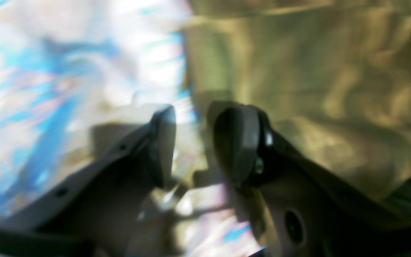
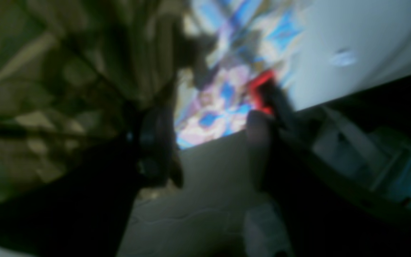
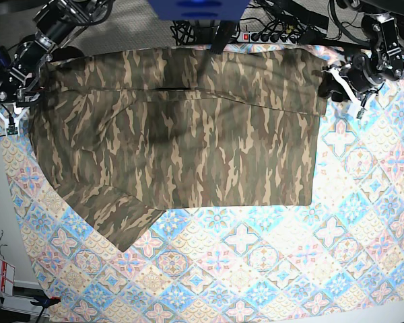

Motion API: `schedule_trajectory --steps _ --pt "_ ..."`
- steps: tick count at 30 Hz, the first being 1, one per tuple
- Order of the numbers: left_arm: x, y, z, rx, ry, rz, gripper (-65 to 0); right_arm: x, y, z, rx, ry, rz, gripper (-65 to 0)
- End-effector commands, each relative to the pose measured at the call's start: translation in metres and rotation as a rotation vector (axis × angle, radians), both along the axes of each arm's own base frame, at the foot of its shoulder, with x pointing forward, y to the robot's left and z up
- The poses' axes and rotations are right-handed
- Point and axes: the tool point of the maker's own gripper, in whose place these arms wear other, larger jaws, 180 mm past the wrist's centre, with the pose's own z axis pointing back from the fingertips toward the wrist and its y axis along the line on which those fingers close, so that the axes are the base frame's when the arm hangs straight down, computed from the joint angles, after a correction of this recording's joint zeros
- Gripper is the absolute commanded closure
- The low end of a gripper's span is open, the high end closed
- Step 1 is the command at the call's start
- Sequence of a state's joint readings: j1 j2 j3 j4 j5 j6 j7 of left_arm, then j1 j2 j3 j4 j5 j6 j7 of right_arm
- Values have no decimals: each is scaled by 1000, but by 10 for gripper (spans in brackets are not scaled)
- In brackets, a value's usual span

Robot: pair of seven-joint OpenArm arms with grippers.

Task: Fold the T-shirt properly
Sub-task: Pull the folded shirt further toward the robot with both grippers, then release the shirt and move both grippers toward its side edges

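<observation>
Currently the T-shirt (image 3: 188, 134) lies folded along the tablecloth (image 3: 269, 269) far edge. Left gripper (image 1: 191, 146) and right gripper (image 2: 209, 142) stand parted, holding nothing, at its far corners. Release step appears complete; next fold requires fresh grips on the near sleeve.

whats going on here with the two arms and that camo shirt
A two-armed robot is folding a large camouflage T-shirt spread on a blue-pink-cream patterned tablecloth. The top part appears already folded over. The left gripper sits at the shirt's edge on the base view's right, the right gripper at the opposite edge. Both wrist views show the jaws apart with no fabric between them, so neither seems to hold the shirt. One sleeve sticks out at the lower left.
</observation>
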State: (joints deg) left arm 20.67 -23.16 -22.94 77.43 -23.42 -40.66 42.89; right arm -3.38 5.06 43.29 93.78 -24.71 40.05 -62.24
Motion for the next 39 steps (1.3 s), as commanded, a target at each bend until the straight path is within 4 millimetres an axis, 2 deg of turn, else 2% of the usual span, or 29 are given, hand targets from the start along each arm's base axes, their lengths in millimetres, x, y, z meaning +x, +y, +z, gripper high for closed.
schedule_trajectory --steps 1,8,12,14,19,21,25,31,39 --pt "3 6 7 38 -13 -7 -261 8 -9 15 -40 -33 5 -326" --pt "32 -20 49 54 -163 -84 -261 27 -13 46 -106 -118 19 -326" --pt "60 -34 82 74 -279 -133 -262 51 -15 71 -138 -204 20 -325" --pt "75 -38 90 85 -302 -137 -262 69 -10 78 -132 -240 38 -325" --pt "113 -26 105 177 -234 -148 -263 123 20 84 -104 -279 168 -328" --pt "128 -32 113 166 -255 -141 -263 143 28 87 -85 -300 195 -329" --pt "143 -35 124 163 -293 -137 -263 177 42 72 12 -297 210 -329" --pt "143 -43 121 160 -287 -164 -263 223 45 59 133 -307 227 -329" --pt "138 -36 105 137 -238 -140 -263 284 87 31 383 -400 300 -338"
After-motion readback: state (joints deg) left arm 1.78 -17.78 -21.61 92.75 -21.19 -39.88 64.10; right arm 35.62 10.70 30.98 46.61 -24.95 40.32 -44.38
